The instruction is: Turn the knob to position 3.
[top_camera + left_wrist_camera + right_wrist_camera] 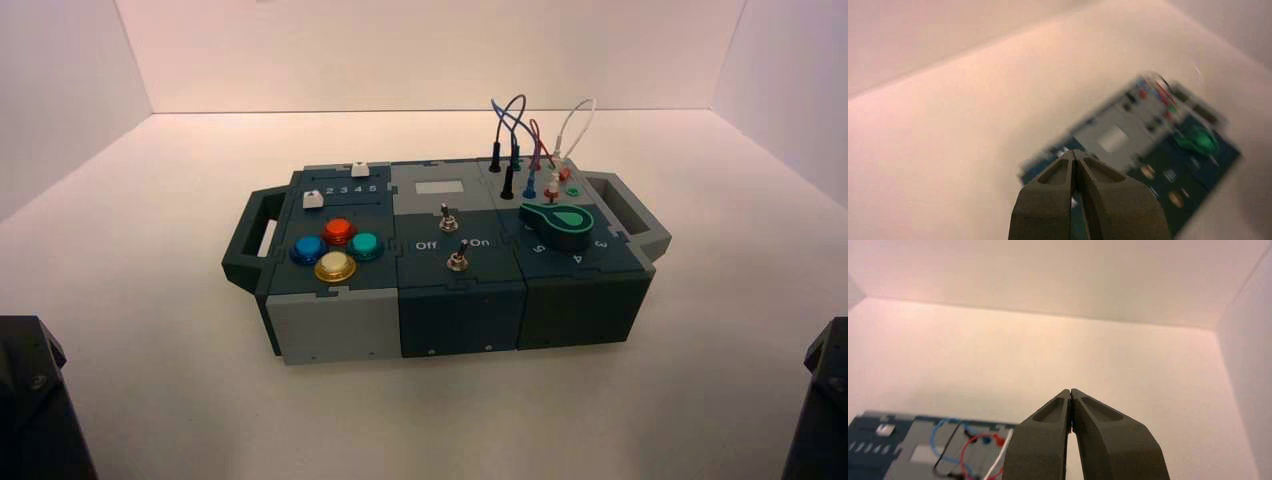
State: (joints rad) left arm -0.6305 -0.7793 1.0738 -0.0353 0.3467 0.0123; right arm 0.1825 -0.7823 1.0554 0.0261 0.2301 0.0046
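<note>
The knob (558,224) sits on the right section of the box (340,320), green-topped, with its tapered tip pointing to the box's left and back. The numeral 3 (601,244) is at the right end of the curved row of numerals in front of the knob. My left gripper (1075,154) is shut and empty, held off the box's left side; the knob (1200,140) shows far beyond it as a green blur. My right gripper (1070,391) is shut and empty, well away from the box. Both grippers are out of the high view.
Two metal toggle switches (455,258) stand in the box's middle section. Several round coloured buttons (336,250) are on its left. Looped wires (520,130) rise behind the knob and also show in the right wrist view (963,450). White walls enclose the table.
</note>
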